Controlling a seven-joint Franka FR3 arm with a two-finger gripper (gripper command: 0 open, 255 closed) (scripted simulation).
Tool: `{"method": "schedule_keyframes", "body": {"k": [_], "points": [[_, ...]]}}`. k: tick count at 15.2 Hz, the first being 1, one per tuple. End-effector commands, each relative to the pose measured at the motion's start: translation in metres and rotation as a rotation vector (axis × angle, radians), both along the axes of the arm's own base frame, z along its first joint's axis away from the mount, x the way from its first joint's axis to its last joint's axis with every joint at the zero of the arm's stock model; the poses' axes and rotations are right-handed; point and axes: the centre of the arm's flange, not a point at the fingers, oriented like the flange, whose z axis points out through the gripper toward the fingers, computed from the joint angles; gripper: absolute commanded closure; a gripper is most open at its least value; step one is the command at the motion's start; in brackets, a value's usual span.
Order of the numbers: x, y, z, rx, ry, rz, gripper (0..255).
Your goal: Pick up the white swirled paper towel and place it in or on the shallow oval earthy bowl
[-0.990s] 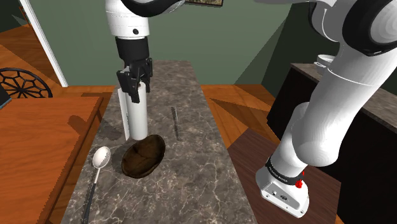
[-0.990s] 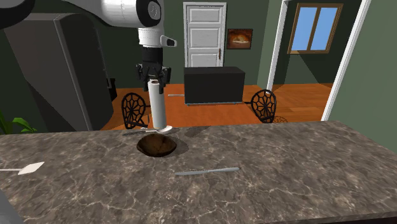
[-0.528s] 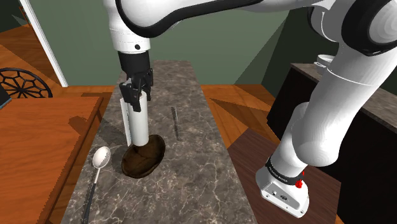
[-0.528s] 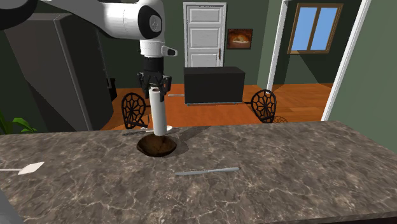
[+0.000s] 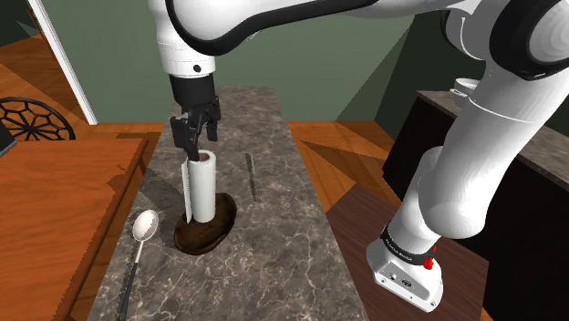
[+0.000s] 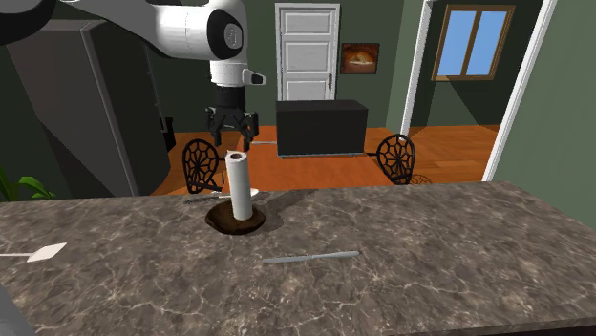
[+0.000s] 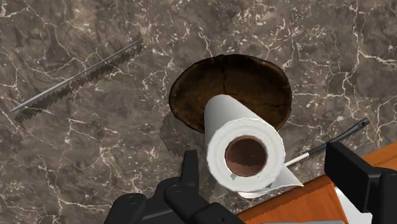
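Paper towel (image 5: 201, 187) in the shoulder view stands upright in the brown oval bowl (image 5: 202, 241), long axis vertical, gripper (image 5: 195, 144) jaws spread just above its top, clear of it. Second exterior view: base sits in the bowl on the tabletop (image 6: 382, 277), so it likely stands unaided. Wrist view looks down its core.

Towel roll (image 6: 240, 184) upright in brown bowl (image 6: 218, 223); hand (image 6: 233, 140) spread above.

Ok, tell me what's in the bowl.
The towel roll stands upright in the bowl, free of the open gripper above. The bowl's bottom under the roll is covered.
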Motion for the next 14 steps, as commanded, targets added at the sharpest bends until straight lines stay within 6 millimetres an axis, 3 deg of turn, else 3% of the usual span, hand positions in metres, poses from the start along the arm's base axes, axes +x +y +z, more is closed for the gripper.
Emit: {"method": "schedule_keyframes", "body": {"k": [1, 4, 8, 14], "points": [[0.0, 0.0, 0.0, 0.0, 0.0, 0.0, 0], [0.0, 0.0, 0.0, 0.0, 0.0, 0.0, 0], [0.004, -0.001, 0.05, 0.0, 0.0, 0.0, 0], [0.004, -0.001, 0.05, 0.0, 0.0, 0.0, 0]]}}
